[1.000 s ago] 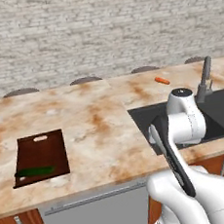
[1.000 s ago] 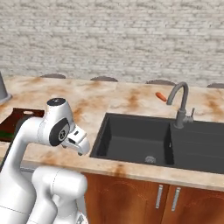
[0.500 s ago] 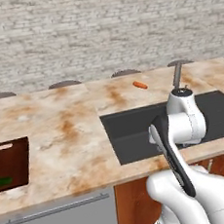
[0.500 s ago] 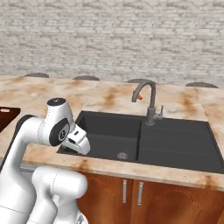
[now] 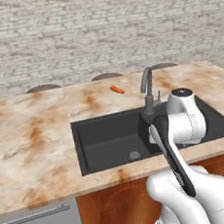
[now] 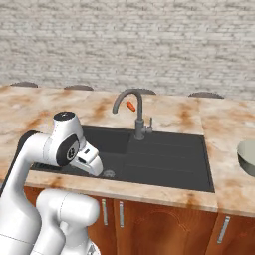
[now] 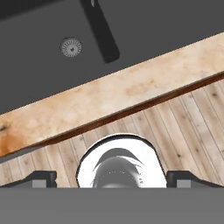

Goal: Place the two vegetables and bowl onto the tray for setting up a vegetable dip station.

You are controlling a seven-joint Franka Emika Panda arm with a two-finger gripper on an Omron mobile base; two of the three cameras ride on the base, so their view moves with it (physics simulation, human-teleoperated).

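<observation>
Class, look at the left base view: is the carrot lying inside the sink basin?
No, the carrot lies on the countertop behind the sink, beyond the faucet.

Orange carrot (image 5: 116,89) behind faucet; bowl (image 6: 247,157) rightward.

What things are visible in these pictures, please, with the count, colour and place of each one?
small tapered orange carrot: one, orange, on the counter behind the sink, near the tap.
round pale grey-green bowl: one, pale grey-green, on the counter right of the sink, cut by the picture edge.
marble counter: one, beige with rust veins, along the brick wall.
black sink: one, black, set into the counter.
curved grey tap: one, grey, behind the sink basin.
wooden floor: brown planks, below the counter edge.
gripper: one, dark tips, jaws open, holding nothing.
</observation>
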